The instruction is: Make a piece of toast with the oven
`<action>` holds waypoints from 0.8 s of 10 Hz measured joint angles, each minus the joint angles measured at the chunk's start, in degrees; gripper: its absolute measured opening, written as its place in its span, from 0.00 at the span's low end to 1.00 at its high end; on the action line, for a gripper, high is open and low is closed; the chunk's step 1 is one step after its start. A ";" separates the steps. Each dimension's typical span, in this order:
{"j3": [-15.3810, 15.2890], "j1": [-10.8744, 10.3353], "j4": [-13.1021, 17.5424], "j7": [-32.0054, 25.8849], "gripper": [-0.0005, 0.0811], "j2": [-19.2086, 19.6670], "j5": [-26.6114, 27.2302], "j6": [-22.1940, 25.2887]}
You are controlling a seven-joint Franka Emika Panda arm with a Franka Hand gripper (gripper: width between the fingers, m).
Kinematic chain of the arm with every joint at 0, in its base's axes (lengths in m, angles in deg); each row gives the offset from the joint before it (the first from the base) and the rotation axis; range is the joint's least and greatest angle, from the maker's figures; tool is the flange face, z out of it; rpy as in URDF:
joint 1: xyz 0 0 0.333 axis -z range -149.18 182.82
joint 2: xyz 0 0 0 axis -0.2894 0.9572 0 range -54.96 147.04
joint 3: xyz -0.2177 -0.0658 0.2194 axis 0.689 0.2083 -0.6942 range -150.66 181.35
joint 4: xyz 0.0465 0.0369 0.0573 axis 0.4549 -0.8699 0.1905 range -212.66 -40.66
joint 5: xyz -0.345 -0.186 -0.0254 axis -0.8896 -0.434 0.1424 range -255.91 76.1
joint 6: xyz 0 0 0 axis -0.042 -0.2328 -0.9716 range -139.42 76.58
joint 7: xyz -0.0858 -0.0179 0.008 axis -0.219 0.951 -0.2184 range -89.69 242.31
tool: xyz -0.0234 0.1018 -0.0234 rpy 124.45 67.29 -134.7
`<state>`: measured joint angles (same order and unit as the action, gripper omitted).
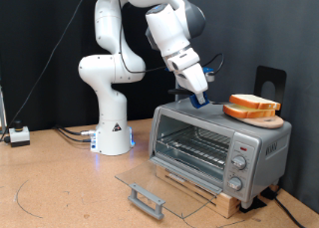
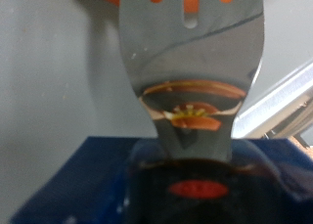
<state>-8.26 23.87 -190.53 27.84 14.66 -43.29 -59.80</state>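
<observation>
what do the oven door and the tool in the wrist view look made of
The oven door looks like clear glass: the table shows through it; its handle looks grey, metal or plastic. The spatula blade looks like polished steel: slotted, shiny, mirroring orange and red shapes. The gripper sits over the oven top.

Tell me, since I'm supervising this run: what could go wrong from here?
1. The gripper hangs low over the oven top and could strike it.
2. The bread slices sit stacked on a wooden board near the oven's edge; a nudge might tip them off.
3. The open glass door juts out and could be hit.
</observation>
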 joint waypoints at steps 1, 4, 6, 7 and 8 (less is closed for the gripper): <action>-0.79 0.21 0.75 2.13 0.50 0.97 -1.29 0.24; -4.12 1.56 3.25 9.10 0.50 3.53 -6.52 0.16; -5.69 1.55 5.19 10.54 0.50 5.10 -6.65 -0.83; -6.43 1.55 6.19 11.13 0.50 5.87 -6.65 -1.36; -7.05 1.56 6.99 11.90 0.50 6.53 -6.73 -1.89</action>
<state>-15.31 25.43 -183.54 39.74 21.19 -50.02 -61.69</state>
